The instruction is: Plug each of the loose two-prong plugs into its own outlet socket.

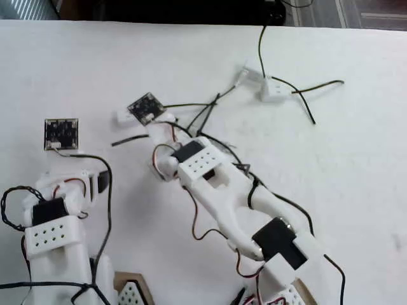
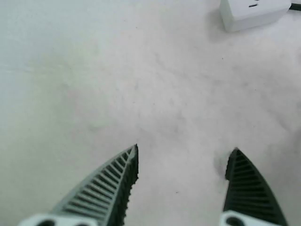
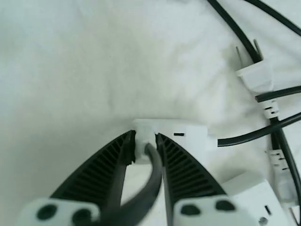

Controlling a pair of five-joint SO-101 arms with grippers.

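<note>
In the right wrist view my right gripper [image 3: 145,141] is shut on a white plug [image 3: 142,137] with a black cord, and the plug's front meets a white outlet socket [image 3: 181,135]. A loose two-prong plug [image 3: 254,74] lies on the table beyond it, prongs bare. A second white socket block [image 3: 251,190] sits beside the gripper. My left gripper [image 2: 184,157] hangs open over bare table, with a white socket [image 2: 254,12] far ahead of it. In the high view the right arm [image 1: 200,162] reaches into the cord tangle at the middle, and the left arm [image 1: 60,210] stands at the lower left.
Black cords [image 1: 203,114] cross the table's middle. Another white socket block [image 1: 275,89] with cords lies at the back right. Two small black square boards [image 1: 62,133] [image 1: 146,108], my wrist cameras, are held up on my arms at the left and centre. The table's back edge [image 1: 159,21] runs along the top.
</note>
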